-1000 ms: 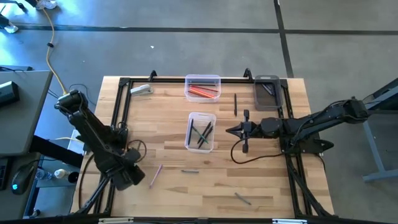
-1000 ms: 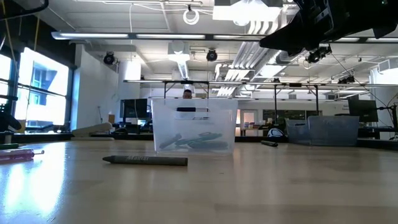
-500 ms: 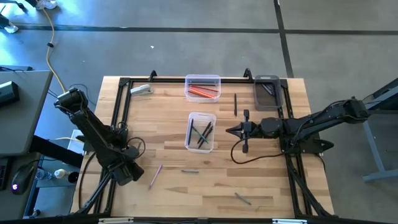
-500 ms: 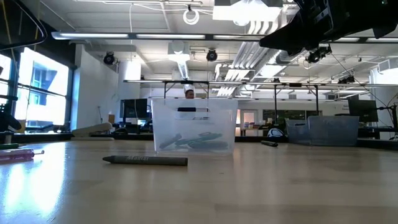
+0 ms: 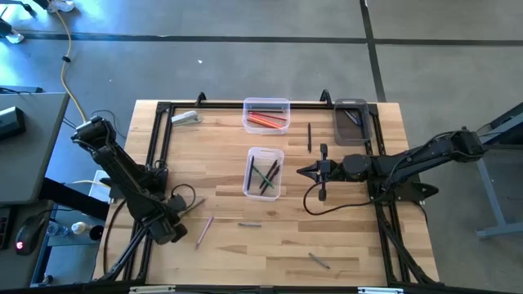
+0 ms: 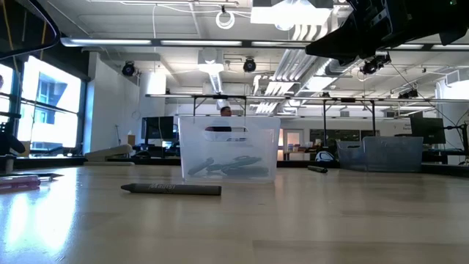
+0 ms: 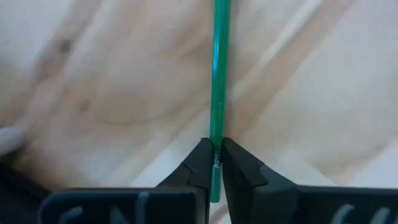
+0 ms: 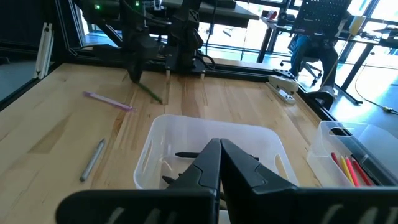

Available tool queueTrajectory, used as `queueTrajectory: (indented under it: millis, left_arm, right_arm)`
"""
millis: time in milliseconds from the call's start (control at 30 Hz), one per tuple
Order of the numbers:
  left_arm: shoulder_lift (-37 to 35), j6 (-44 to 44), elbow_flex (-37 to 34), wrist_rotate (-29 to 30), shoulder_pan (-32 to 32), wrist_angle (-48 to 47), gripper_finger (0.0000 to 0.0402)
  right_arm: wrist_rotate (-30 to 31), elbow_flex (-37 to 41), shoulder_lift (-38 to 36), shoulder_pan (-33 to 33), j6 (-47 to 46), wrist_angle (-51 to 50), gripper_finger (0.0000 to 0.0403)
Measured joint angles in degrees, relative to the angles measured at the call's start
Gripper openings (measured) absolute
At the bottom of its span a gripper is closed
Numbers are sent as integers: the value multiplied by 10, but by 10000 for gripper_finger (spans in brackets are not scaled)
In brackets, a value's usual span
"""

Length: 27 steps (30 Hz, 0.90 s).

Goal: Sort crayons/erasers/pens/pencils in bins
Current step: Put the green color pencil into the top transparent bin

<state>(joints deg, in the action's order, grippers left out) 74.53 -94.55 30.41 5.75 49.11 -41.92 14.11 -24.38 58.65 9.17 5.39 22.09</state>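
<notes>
My left gripper [image 5: 174, 214] is at the table's near left, shut on a thin green pencil [image 7: 217, 74] that sticks out from it toward the table's middle [image 5: 193, 202]. A pink pencil [image 5: 204, 230] and a grey crayon [image 5: 250, 224] lie flat nearby. The middle clear bin [image 5: 264, 172] holds dark pens. The far clear bin [image 5: 266, 114] holds red items. The dark grey bin [image 5: 352, 121] stands at the far right. My right gripper [image 5: 301, 172] hangs shut beside the middle bin's right side. My left gripper pinches the green pencil near one end [image 7: 216, 140] between its two fingertips; a short stub of the pencil shows behind them. The fingers come from above. In the right wrist view the pencil [image 8: 151, 93] slants down from the gripper; whether its low end touches the table, I cannot tell.
A black pen [image 5: 309, 136] lies between the far clear bin and the dark bin. Another grey crayon [image 5: 319, 260] lies near the front edge. A grey stapler-like thing [image 5: 186, 118] sits at the far left. A black frame rail [image 5: 155, 147] runs along the table's sides.
My left gripper has shifted a little toward the table's middle. The green pencil now juts out from it in the high view, where it did not show before. In the low view the green streak above the pink pencil at the left now looks darker and reaches further right.
</notes>
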Motion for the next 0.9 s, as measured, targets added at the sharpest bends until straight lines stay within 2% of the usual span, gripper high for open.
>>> queueTrajectory:
  millis: [67, 400, 633, 733, 900]
  left_arm:
    - [1, 13, 7, 3, 1, 20, 9]
    - [4, 93, 8, 111, 1, 132, 6]
    - [4, 162, 8, 207, 0, 202, 6]
    - [3, 194, 8, 261, 0, 242, 5]
    - [3, 268, 8, 335, -5, 329, 4]
  right_arm:
    - [0, 0, 0, 0, 0, 0, 0]
    - [-9, 0, 6, 0, -29, -6, 0]
    - [-6, 0, 41, 37, -67, 6, 0]
    - [4, 0, 74, 57, -84, 44, 0]
    - [5, 0, 152, 82, -107, 169, 0]
